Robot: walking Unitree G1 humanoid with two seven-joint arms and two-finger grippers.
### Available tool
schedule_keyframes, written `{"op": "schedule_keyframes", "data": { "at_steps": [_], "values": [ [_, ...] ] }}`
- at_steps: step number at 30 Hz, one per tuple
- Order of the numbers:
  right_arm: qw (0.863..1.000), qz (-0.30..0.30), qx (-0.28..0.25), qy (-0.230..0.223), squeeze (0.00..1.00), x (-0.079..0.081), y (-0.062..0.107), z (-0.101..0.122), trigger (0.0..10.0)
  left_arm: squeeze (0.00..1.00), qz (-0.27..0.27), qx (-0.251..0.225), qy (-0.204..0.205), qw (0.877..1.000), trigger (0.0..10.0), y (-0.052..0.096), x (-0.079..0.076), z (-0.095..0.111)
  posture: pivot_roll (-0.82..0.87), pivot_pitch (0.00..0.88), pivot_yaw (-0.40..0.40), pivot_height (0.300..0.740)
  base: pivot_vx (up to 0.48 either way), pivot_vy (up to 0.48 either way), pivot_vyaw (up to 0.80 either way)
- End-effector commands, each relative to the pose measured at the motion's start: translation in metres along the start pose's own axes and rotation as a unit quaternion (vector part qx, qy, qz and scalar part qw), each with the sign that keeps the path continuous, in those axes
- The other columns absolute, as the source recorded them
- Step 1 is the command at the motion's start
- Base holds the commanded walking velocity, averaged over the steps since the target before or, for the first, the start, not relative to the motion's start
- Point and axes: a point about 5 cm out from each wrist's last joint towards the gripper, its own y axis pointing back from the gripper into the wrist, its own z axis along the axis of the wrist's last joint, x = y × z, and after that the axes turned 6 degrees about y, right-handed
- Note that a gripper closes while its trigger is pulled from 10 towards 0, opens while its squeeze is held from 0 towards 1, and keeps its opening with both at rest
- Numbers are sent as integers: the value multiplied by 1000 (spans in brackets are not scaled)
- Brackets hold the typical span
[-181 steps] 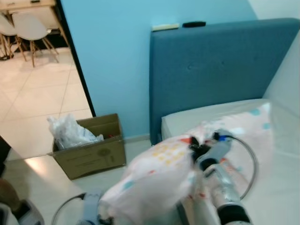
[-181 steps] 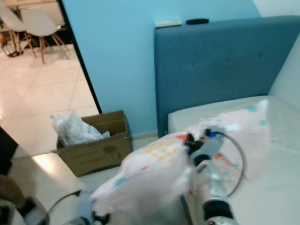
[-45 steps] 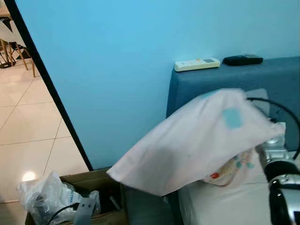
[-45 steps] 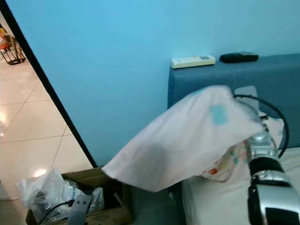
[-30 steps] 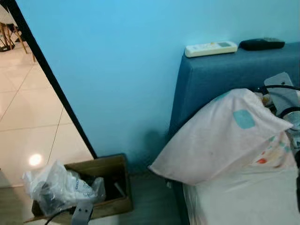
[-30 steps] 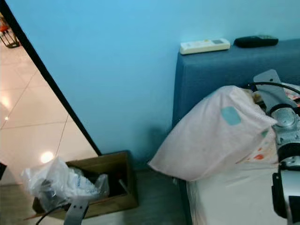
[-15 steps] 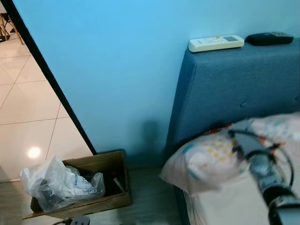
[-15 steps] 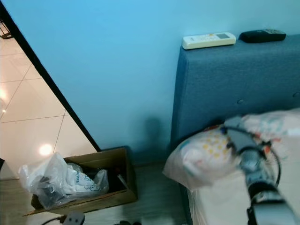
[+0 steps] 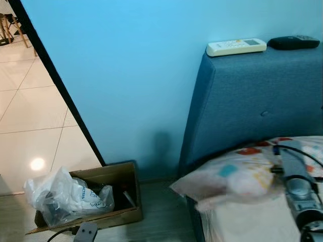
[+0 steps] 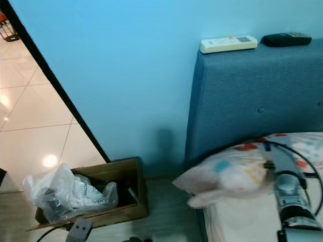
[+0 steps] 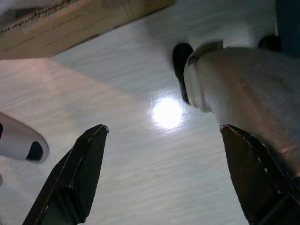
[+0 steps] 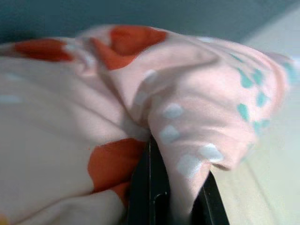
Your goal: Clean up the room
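Right gripper (image 12: 171, 197) clamped on a fold of the pillow (image 9: 237, 176), jaws pressed together with the fabric pinched between. Pillow lying at the head of the bed (image 9: 252, 222), just in front of the blue headboard (image 9: 252, 101), its left corner hanging over the bed's edge. Left gripper (image 11: 159, 173) low over the floor (image 11: 122, 108), jaws wide apart, holding nothing, close to the box (image 11: 70, 28).

Probably the moment of laying the pillow down. Possible trouble from here:
- Opening too early or pulling back with fabric caught on a finger: pillow dragged away from the headboard.
- Left corner past the mattress edge: with a small push, a slide off the bed toward the floor and the box.
- Cable near the right wrist (image 9: 298, 151) lying across the pillow: possible snag during retreat.
- Lifting the arm high near the headboard: risk of knocking the white remote (image 9: 236, 47) or the black remote (image 9: 294, 42) resting on its top.

Cardboard box (image 9: 101, 201) on the floor to the left of the bed, near the wall, open at the top. Inside, a crumpled clear plastic bag (image 9: 65, 196) with dark things in it, filling the left part and rising over the rim; some dark items on the right, too small to name.
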Motion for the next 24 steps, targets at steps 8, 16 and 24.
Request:
{"op": "schedule_keyframes", "data": {
  "at_steps": [8,16,24],
  "values": [
    [993,-62,73,-63,0,-46,-11,-3,10000,0,2,21,13,1000,10000,0,-3,-7,3,119,26,740,0,0,0],
    [981,131,135,-39,0,7,-1,-9,10000,0,3,31,10,999,10000,-1,-4,-7,-6,84,25,740,0,0,0],
    [982,106,123,-100,0,0,-5,3,10000,0,3,32,7,999,10000,-2,-6,-4,-8,67,20,740,0,0,0]
  ]
}}
